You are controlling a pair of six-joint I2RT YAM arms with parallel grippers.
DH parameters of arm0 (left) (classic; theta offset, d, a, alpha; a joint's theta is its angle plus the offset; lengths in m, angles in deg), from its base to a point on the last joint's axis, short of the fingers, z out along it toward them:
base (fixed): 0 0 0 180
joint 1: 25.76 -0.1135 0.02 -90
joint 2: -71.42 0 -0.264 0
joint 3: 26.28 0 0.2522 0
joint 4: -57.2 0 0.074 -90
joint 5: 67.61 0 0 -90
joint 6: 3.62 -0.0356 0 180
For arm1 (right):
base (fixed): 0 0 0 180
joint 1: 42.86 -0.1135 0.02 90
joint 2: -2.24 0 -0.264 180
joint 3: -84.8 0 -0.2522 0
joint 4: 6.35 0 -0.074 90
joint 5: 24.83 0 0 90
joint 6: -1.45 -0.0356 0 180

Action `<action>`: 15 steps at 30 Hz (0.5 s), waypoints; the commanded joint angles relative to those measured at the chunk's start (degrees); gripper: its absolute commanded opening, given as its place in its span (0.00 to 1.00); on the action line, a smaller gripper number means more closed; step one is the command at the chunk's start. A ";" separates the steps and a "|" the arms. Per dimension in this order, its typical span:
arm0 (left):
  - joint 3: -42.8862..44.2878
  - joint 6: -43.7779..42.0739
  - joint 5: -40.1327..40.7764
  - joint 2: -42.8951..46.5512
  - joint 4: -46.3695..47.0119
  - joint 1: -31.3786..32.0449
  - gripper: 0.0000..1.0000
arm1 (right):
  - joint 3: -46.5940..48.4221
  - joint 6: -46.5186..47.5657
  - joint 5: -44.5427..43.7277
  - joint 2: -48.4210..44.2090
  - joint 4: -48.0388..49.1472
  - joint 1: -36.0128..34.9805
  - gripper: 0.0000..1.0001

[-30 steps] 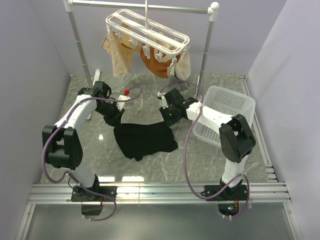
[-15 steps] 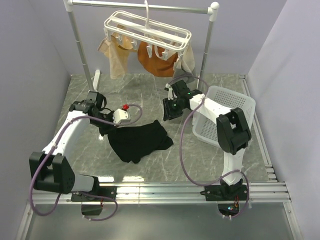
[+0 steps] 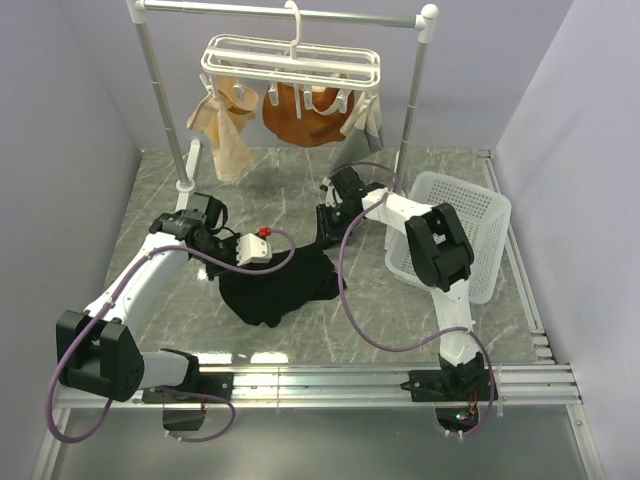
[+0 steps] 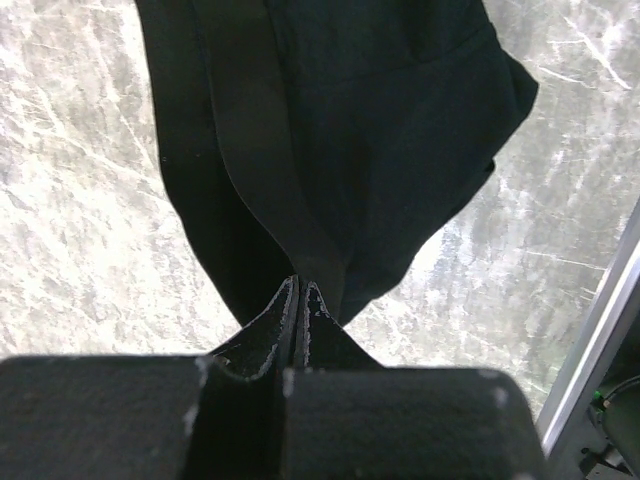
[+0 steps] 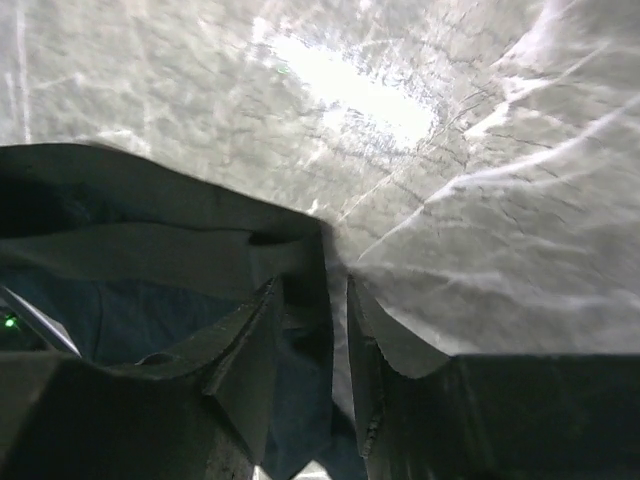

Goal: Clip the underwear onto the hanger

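Observation:
The black underwear (image 3: 278, 288) lies bunched on the marble floor between the arms. My left gripper (image 3: 222, 266) is shut on its left edge; in the left wrist view the fabric (image 4: 330, 130) fans out from the closed left gripper (image 4: 300, 286). My right gripper (image 3: 326, 235) sits low at the garment's back right corner. In the right wrist view the right gripper (image 5: 310, 295) has its jaws apart, with the underwear's hem (image 5: 300, 300) lying between them and bare floor showing beside it. The white hanger (image 3: 290, 62) hangs from the rail, far behind both grippers.
Tan garments (image 3: 225, 130) and an orange garment (image 3: 300, 118) dangle from the hanger's clips. The metal rail stand (image 3: 160, 90) straddles the back of the floor. A white laundry basket (image 3: 460, 225) stands at the right, close to the right arm. An aluminium rail (image 3: 320, 385) borders the near edge.
The left gripper has dragged the underwear slightly nearer, bunching it. The right gripper has opened and swung back to the garment's far right corner. The hanger has turned on the rail.

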 commanded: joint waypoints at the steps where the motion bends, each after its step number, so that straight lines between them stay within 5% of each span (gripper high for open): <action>1: 0.35 -0.53 0.21 0.94 1.84 0.53 0.00 | 2.13 -1.59 3.77 2.32 1.43 -0.27 0.38; 9: 0.26 1.67 0.39 -0.03 4.38 0.70 0.00 | 0.02 -2.47 13.18 3.03 3.45 -0.27 0.32; 11: 0.26 2.38 0.21 -0.20 5.00 0.70 0.00 | -0.42 -1.95 13.53 2.93 3.54 -0.27 0.23; 13: 0.44 3.08 0.04 -0.47 5.35 0.70 0.00 | -0.60 -1.51 13.97 2.85 3.10 -0.36 0.02; 15: 1.05 3.87 -0.31 -0.47 5.53 0.70 0.00 | -0.77 -1.25 13.45 1.19 2.31 -0.19 0.00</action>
